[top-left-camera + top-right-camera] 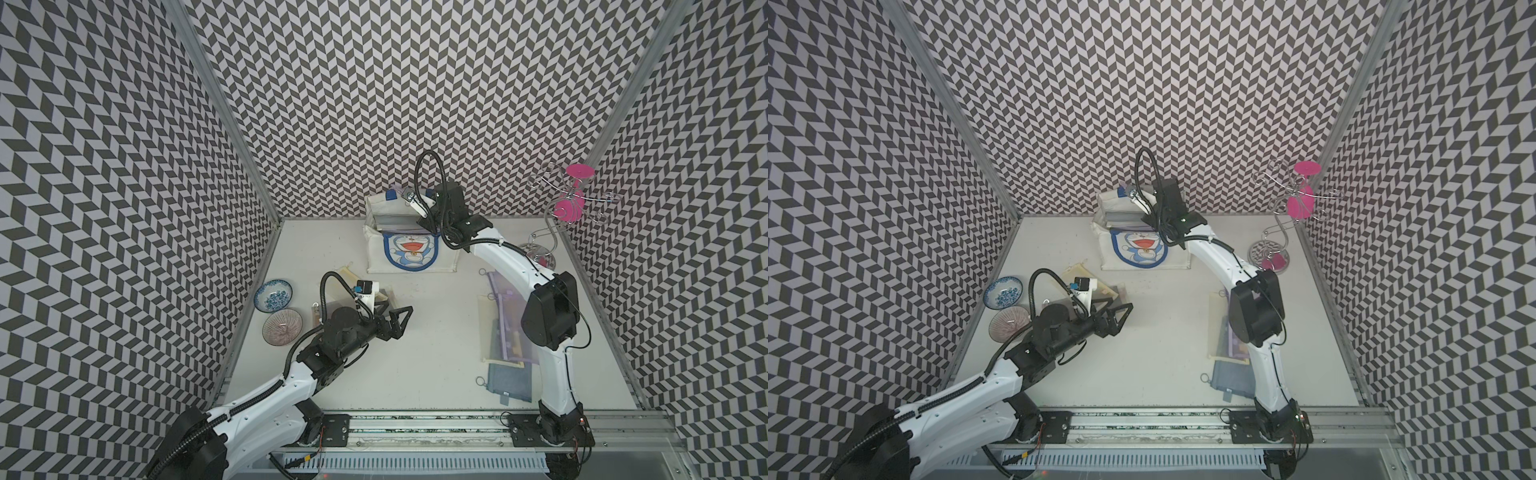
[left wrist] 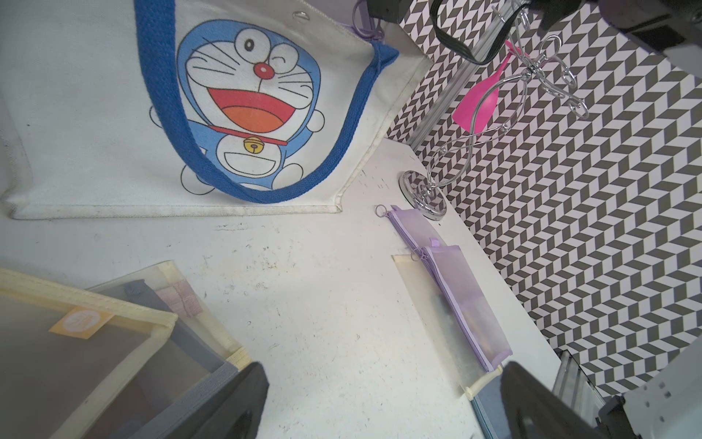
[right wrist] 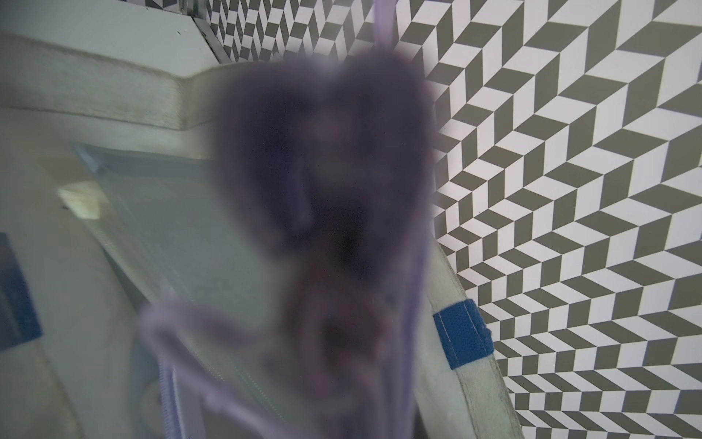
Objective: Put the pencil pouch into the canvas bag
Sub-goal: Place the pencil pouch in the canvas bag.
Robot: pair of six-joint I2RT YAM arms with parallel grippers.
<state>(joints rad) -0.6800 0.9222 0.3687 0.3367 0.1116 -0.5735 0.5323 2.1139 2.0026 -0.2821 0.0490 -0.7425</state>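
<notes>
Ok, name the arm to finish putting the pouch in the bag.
Right. The right hand sits over the bag's open top, shut on a purple pouch. The left hand is open, empty, well short of the bag.

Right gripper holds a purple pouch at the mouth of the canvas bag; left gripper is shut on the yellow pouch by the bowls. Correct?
No. The left gripper is open, not shut on anything: the left wrist view shows its jaws wide apart and empty. The rest stands.
</notes>
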